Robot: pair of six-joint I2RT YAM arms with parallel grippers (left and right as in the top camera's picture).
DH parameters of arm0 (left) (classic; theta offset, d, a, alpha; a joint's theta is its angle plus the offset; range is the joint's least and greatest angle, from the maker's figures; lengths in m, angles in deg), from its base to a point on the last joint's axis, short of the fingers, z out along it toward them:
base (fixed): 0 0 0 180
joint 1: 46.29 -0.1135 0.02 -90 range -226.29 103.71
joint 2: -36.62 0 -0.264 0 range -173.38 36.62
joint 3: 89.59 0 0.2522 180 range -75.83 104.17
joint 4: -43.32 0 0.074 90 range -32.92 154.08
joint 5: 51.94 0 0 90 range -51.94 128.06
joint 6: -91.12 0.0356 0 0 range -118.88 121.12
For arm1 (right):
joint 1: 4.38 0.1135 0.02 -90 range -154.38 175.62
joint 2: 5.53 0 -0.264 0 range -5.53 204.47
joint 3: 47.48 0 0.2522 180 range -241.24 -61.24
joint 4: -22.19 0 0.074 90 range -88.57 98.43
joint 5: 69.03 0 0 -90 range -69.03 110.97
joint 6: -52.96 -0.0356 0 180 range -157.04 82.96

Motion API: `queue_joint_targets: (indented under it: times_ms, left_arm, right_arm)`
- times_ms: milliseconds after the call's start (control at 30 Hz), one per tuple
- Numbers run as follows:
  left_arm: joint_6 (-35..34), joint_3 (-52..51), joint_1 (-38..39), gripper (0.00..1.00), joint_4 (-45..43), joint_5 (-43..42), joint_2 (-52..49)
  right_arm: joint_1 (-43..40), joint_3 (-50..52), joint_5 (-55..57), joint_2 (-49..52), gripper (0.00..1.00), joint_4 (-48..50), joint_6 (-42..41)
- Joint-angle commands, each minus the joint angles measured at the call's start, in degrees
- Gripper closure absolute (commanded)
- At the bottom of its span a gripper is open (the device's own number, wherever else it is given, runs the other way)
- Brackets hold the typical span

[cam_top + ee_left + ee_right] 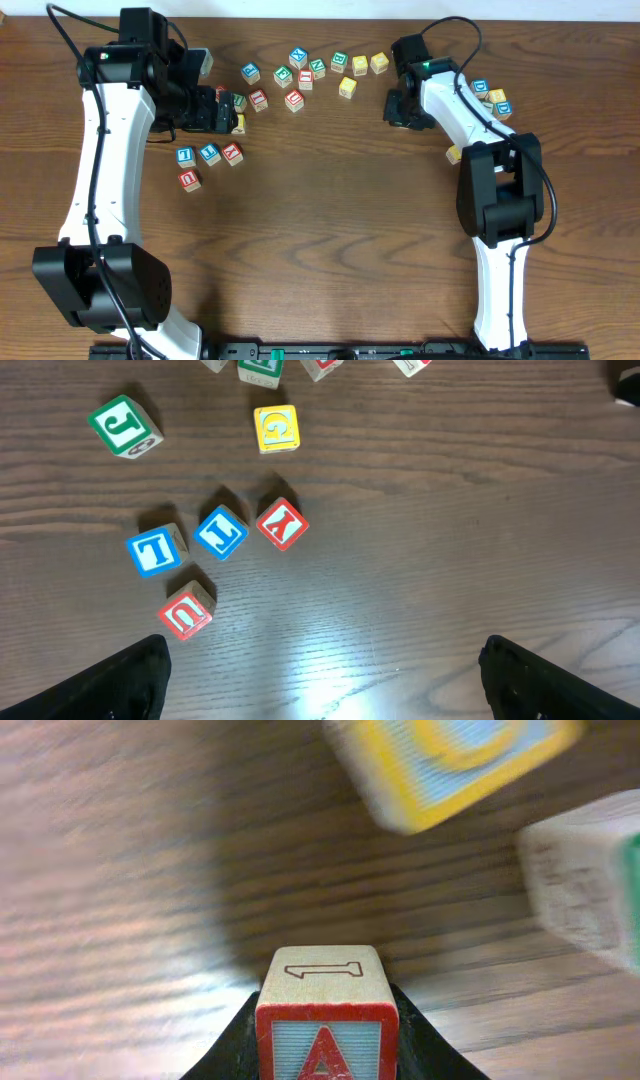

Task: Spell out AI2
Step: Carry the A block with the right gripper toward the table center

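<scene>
My right gripper (326, 1055) is shut on a red-edged block with a red A on its face (326, 1020), held just above the wood. In the overhead view this gripper (400, 108) is at the upper right and hides the block. My left gripper (325, 680) is open and empty; overhead it (215, 112) is at the upper left. Ahead of it lie a blue I block (221, 532), a blue L block (156, 550), a red Y block (282, 524) and a red U block (187, 610). I cannot make out a 2 block.
A green J block (125, 426) and a yellow G block (275, 428) lie beyond the left group. Several letter blocks are scattered along the table's far side (300, 70), with more by the right arm (492, 97). A yellow-and-blue block (450, 760) and a green-edged block (590, 880) lie close ahead of the right gripper.
</scene>
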Motion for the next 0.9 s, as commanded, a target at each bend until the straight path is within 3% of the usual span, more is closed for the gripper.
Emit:
queue_joint_targets:
  times_ms: [0,567,867]
  left_arm:
    - [0.76,1.62,-0.02,0.02,0.17,-0.24,0.28]
    - [1.01,1.62,-0.02,0.02,-0.96,0.87,0.28]
    - [1.01,1.62,-0.02,0.02,-0.94,0.87,0.28]
  right_arm:
    - [1.09,0.15,-8.66,-1.62,0.84,-0.92,4.09]
    - [15.26,0.15,-10.27,-2.03,0.84,-7.08,4.92]
    - [23.32,0.15,0.66,-2.01,0.85,-4.57,-3.85]
